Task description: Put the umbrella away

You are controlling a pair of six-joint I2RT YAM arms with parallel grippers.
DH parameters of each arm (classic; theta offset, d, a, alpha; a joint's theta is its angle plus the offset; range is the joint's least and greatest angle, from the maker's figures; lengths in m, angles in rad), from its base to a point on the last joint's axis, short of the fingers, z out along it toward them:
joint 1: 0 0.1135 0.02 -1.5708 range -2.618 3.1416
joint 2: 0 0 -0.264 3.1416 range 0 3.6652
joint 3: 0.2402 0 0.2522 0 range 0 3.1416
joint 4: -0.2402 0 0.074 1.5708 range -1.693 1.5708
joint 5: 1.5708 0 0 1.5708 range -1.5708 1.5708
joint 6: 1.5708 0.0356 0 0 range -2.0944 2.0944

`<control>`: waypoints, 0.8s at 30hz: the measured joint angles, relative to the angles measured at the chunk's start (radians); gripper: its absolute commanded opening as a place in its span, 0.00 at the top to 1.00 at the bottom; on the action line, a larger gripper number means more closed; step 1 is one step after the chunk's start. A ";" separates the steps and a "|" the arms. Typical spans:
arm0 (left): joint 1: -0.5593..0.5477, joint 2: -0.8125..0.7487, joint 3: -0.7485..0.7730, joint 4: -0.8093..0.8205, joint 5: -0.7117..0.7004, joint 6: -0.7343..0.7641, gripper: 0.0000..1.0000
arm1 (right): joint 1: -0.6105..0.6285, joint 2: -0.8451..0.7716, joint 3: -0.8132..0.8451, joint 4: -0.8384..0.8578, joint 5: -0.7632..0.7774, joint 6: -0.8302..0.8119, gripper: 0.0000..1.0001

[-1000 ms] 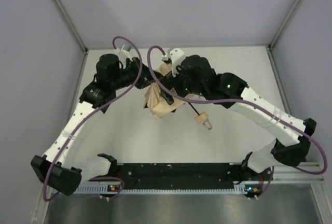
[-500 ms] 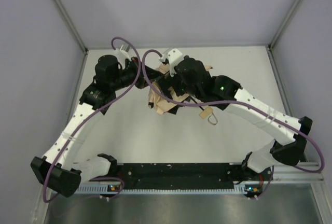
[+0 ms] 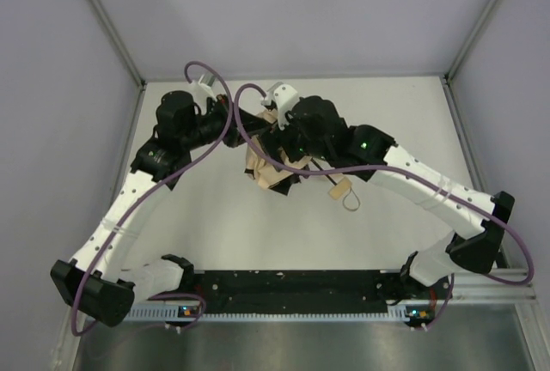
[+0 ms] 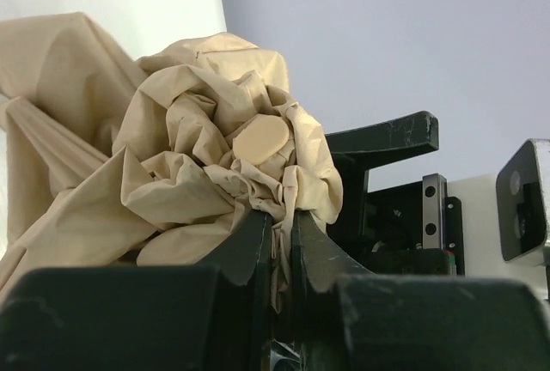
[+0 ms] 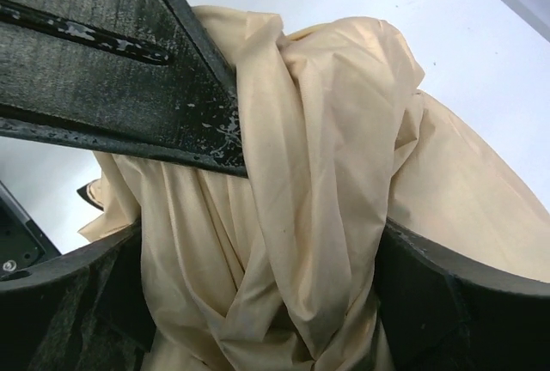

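The umbrella [image 3: 268,173] hangs over mid-table as a crumpled beige bundle, its tan handle [image 3: 338,191] and loop strap pointing right. In the left wrist view, my left gripper [image 4: 282,223] is shut on a fold of the canopy [image 4: 198,173], just below the round tan tip cap [image 4: 261,140]. My right gripper [image 5: 258,302] is open, with its jaws standing wide on either side of the hanging canopy [image 5: 301,191], and fabric fills the gap between them. From above, both grippers, left [image 3: 252,127] and right [image 3: 281,153], meet over the bundle and hide most of the shaft.
Grey walls enclose the white table [image 3: 215,234] on three sides. A black rail [image 3: 292,289] with both arm bases runs along the near edge. Purple cables [image 3: 225,126] loop over the wrists. A black finger of the left gripper [image 5: 112,96] crosses the top of the right wrist view.
My right gripper has moved left and down over the canopy and its jaws have narrowed a little. The handle has swung slightly towards the bundle. The left gripper keeps its hold.
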 measured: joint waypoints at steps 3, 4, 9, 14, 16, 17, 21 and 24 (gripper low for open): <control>0.002 0.000 0.000 0.006 0.013 0.000 1.00 | -0.005 -0.004 -0.010 0.016 -0.032 -0.006 0.42; 0.003 0.000 0.000 0.005 0.018 0.000 1.00 | -0.007 -0.010 -0.021 0.029 -0.039 -0.008 0.46; 0.005 0.004 0.000 0.013 0.051 0.003 1.00 | -0.019 -0.053 -0.086 0.085 -0.060 -0.019 0.70; 0.006 0.023 0.007 0.031 0.087 0.009 1.00 | -0.028 -0.068 -0.104 0.097 -0.083 -0.027 1.00; 0.006 0.038 0.014 0.039 0.096 0.011 1.00 | -0.035 -0.069 -0.104 0.096 -0.087 -0.026 1.00; 0.006 0.045 0.018 0.041 0.101 0.013 1.00 | -0.039 -0.069 -0.104 0.095 -0.088 -0.026 1.00; 0.006 0.078 0.073 -0.006 0.113 0.046 0.89 | -0.049 -0.074 -0.105 0.100 -0.101 -0.017 1.00; 0.005 0.108 0.172 -0.114 0.110 0.108 0.63 | -0.057 -0.089 -0.117 0.137 -0.131 0.017 1.00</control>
